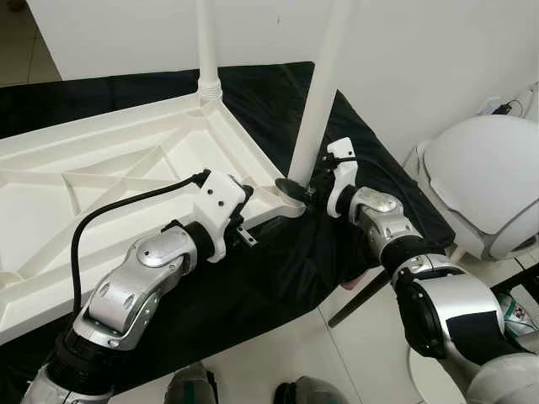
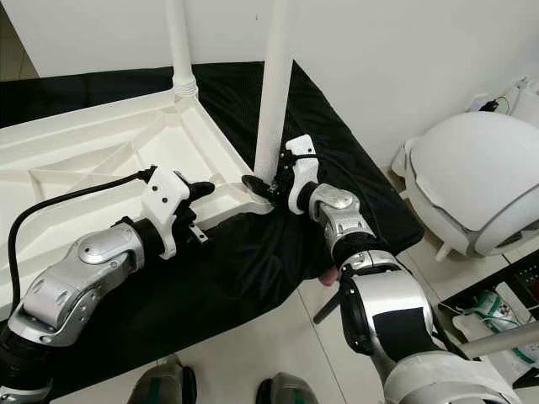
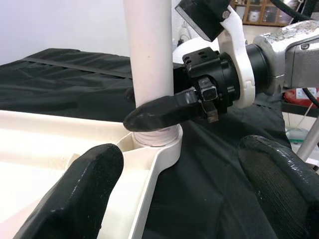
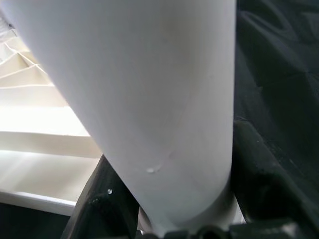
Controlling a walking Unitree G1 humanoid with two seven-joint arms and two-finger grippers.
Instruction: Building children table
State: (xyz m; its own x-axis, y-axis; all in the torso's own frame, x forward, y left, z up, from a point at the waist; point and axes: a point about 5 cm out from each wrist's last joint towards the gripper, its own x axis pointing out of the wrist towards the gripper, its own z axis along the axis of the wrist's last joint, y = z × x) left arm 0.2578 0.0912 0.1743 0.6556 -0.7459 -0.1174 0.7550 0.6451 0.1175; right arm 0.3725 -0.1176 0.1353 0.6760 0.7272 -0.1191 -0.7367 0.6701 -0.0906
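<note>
1. My right gripper [image 1: 296,190] clamps the near table leg [image 1: 318,101], blocking that corner.
2. My left gripper [image 1: 244,220], fingers spread, has black cloth [image 1: 278,278] free at 5 o'clock.
3. Far leg [image 1: 206,42] stands at 12.

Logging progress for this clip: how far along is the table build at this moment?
Done: the upside-down white tabletop lies on black cloth, with a far leg standing in its corner socket. In hand: the right gripper is shut around the base of the near leg at its socket; the left gripper hangs open beside that corner. Left: the other corners are out of frame, so cannot tell.

Silver arms, black fingers [image 3: 94,179], white wrist mounts
</note>
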